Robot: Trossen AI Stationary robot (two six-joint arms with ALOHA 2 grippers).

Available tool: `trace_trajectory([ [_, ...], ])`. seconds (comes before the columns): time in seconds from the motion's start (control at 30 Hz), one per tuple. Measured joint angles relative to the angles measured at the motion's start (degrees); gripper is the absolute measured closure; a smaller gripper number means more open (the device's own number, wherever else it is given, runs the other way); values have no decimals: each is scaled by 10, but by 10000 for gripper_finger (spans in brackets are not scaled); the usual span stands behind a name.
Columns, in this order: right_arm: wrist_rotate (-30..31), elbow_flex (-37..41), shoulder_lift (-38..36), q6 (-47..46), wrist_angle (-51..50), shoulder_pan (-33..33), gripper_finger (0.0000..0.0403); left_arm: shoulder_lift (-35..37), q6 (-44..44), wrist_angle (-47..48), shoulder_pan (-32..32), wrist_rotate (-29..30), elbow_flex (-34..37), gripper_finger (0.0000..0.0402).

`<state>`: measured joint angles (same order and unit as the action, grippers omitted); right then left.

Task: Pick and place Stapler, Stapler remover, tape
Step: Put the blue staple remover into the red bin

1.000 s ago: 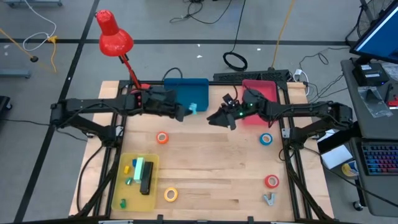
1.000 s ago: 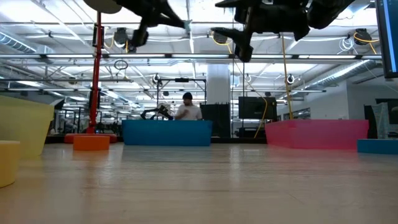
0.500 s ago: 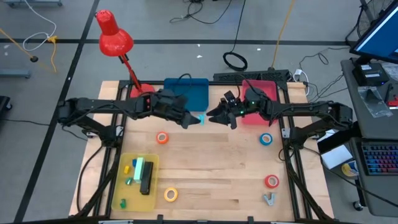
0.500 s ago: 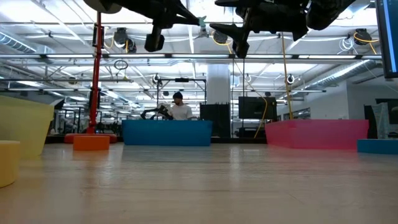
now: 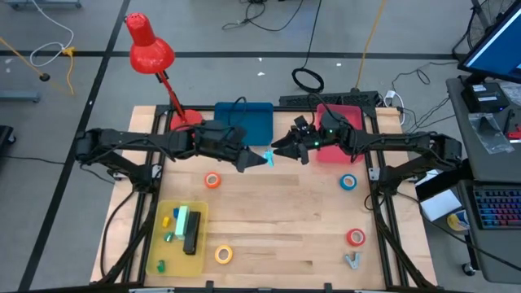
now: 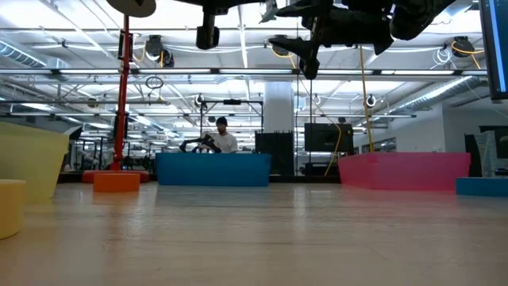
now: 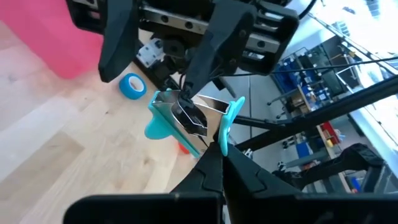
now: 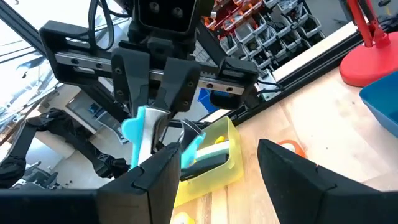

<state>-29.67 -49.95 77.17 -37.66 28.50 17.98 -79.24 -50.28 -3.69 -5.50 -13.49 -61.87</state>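
— How many tapes do I have?
— Four: orange (image 5: pixel 212 181), blue (image 5: pixel 348 181), red (image 5: pixel 355 237), yellow (image 5: pixel 223 255), all on the table (image 5: pixel 277 212).
— Grippers?
— My left gripper (image 5: pixel 259 158) pinches the teal staple remover (image 7: pixel 186 118) mid-air; my right gripper (image 5: pixel 282 150) is spread, facing it.

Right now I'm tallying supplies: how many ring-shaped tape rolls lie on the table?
4. Orange roll left of centre; blue roll near the table's right edge; yellow roll beside the yellow tray; red roll front right. None appears hidden.

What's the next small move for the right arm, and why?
Probably ease the right pincer forward around the teal staple remover and close. The left pincer holds it aloft at mid-table, and the right one faces it, open and close, like a handover.
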Motion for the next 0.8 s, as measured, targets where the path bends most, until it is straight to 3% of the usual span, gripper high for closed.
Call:
trace_trajectory([
  [0.33,1,0,0,-20,0,-6,212,-1,1,0,-2,15,0,402],
  [0.8,14,0,0,-13,0,-12,340,-23,-4,-16,-5,9,0,402],
])
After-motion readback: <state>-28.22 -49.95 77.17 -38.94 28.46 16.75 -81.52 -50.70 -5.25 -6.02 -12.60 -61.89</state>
